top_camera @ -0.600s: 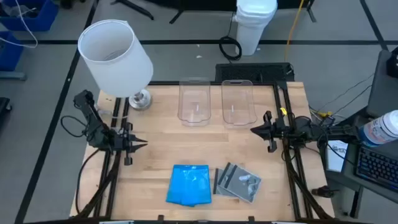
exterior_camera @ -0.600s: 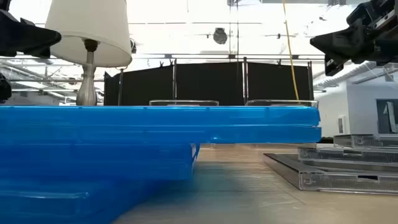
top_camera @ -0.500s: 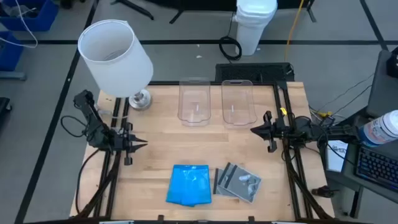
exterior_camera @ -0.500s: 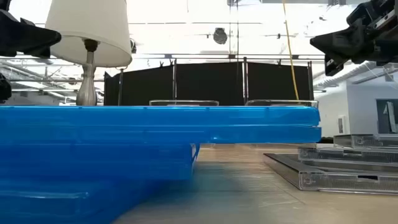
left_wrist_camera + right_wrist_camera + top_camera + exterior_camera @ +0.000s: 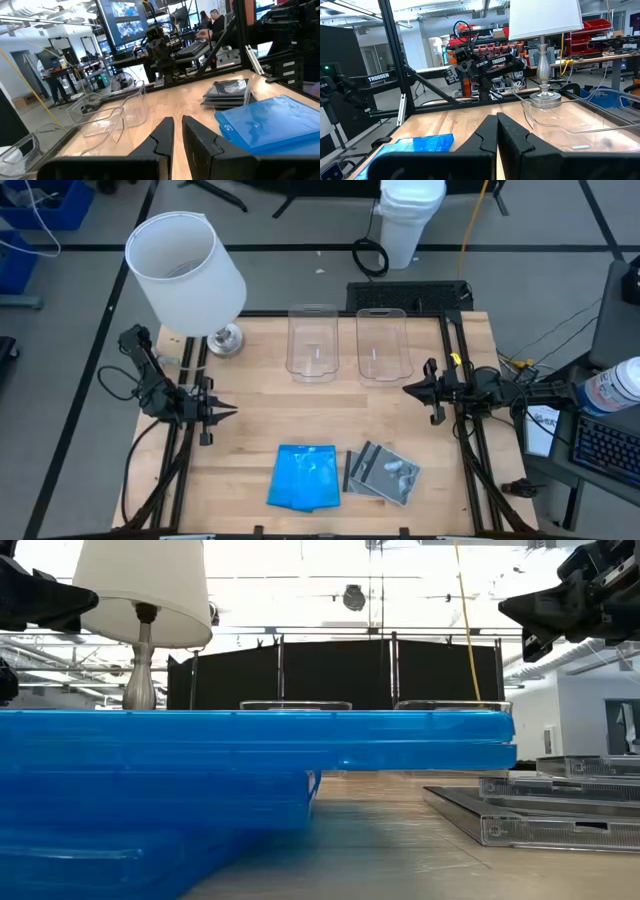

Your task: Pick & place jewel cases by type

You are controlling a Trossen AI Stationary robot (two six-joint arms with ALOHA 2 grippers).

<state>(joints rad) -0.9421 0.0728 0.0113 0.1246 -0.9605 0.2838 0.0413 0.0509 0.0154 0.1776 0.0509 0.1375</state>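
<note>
1. Blue jewel cases (image 5: 305,477): lying stacked at the table's 6 o'clock edge
2. Grey jewel cases (image 5: 382,473): lying in a loose pile just beside the blue stack, on its 3 o'clock side
3. Left gripper (image 5: 226,412): hovering at 9 o'clock, fingers nearly closed, holding nothing
4. Right gripper (image 5: 408,389): hovering at 3 o'clock, fingers pressed together, holding nothing
5. Two clear bins (image 5: 312,343): standing side by side at 12 o'clock

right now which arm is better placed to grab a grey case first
Right, probably. The grey cases lie on the right half of the table, nearer the right claw. The blue cases lie between them and the left claw.
</note>
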